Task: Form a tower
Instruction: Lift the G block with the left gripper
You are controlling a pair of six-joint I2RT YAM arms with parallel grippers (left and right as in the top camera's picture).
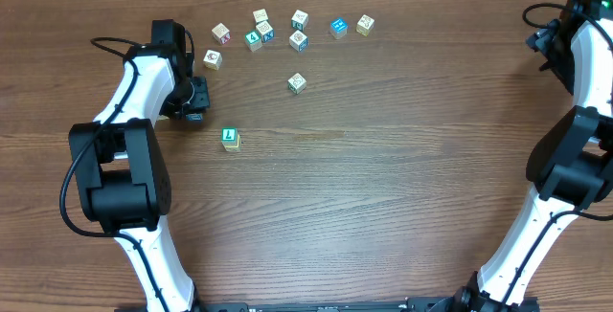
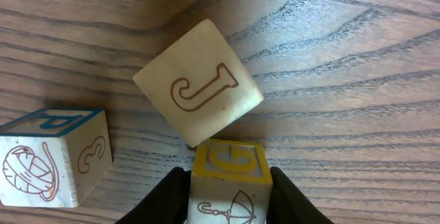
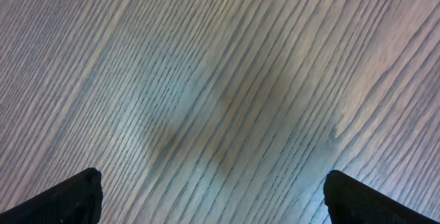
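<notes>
White left arm [image 1: 134, 73] low, jaws tight against yellow-G cube [image 2: 230, 183].

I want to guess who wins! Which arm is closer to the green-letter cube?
Left. The left end effector, around a yellow G cube, sits close beside the green-letter cube; the right end effector hangs far away at the far-right corner.

left gripper [image 2: 228, 177] pinching a cube [image 2: 230, 161], right gripper [image 3: 213, 186] wide open
</notes>
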